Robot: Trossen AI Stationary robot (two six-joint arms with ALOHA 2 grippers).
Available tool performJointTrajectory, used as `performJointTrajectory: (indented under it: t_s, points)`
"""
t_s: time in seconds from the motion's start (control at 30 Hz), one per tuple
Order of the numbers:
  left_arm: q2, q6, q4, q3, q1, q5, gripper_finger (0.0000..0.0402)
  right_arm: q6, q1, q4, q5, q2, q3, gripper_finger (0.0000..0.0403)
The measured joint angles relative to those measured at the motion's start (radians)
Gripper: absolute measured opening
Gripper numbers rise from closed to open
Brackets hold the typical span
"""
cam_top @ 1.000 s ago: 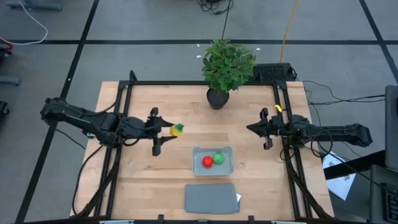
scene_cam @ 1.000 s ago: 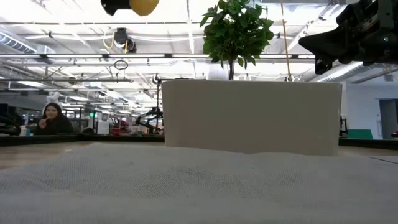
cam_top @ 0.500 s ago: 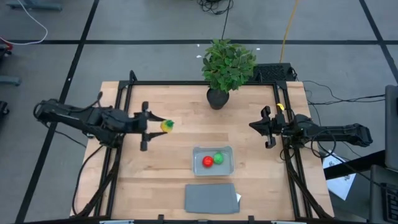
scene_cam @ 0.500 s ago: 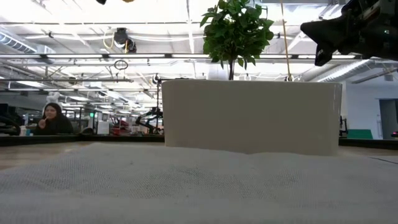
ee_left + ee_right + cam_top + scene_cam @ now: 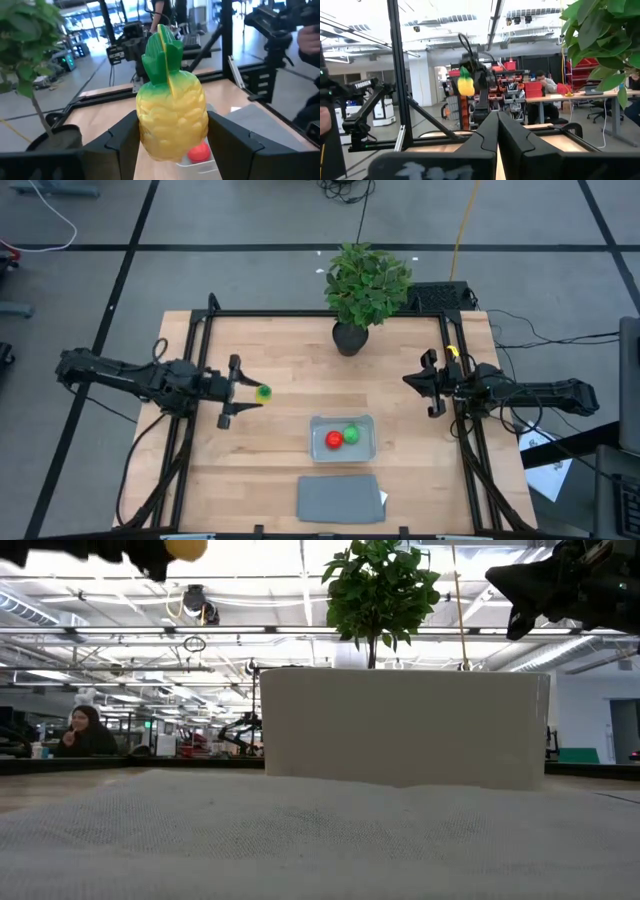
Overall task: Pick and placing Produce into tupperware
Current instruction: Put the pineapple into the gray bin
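My left gripper [image 5: 255, 392] is raised over the left half of the table and is shut on the yellow produce piece with a green tip [image 5: 263, 392], which fills the left wrist view [image 5: 172, 120]. In the low view the piece [image 5: 185, 548] shows at the top edge. The tupperware [image 5: 366, 452] rests flat on the table near the middle. The red piece [image 5: 334, 440] and the green piece [image 5: 351, 434] lie in it. My right gripper [image 5: 410, 382] is shut and hovers at the table's right side. My left gripper pinches the yellow piece's body [image 5: 145, 135] between its two fingers [image 5: 122, 140], one on each side. The fingers come level from the table's left side. The piece is lifted clear of the table and stands upright, its green tip [image 5: 161, 55] pointing up.
A flat grey cloth [image 5: 340, 498] lies by the near edge, just before the tupperware. A leafy potted plant [image 5: 367, 285] stands at the far edge. A black frame [image 5: 200, 340] borders the table's left, far and right sides. Bare wood lies between the two grippers.
My left gripper has drawn back toward the table's left edge, still holding the yellow piece. It has turned about its axis, so the piece's green tip now points up toward the high camera. In the low view it rose almost out of the picture, then came back down.
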Motion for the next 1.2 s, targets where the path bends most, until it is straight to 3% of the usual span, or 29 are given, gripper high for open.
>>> performJointTrajectory:
  t_s: [0.23, 0.47, 0.87, 1.2]
  points:
    - [0.029, -0.081, 0.329, -0.204, 0.023, 0.033, 0.0205, 0.000, 0.000, -0.005, 0.000, 0.000, 0.000, 0.0000]
    - [0.085, -0.183, 0.480, -0.259, 0.033, 0.026, 0.0205, 0.001, 0.000, -0.015, 0.000, 0.000, 0.000, 0.0000]
    - [0.398, -0.156, 0.418, -0.028, 0.033, -0.040, 0.0204, -0.002, 0.000, -0.015, 0.000, 0.000, 0.000, 0.0000]
    - [0.680, -0.125, 0.156, 0.262, 0.062, -0.005, 0.0205, -0.003, 0.000, -0.023, 0.000, 0.000, 0.000, 0.0000]
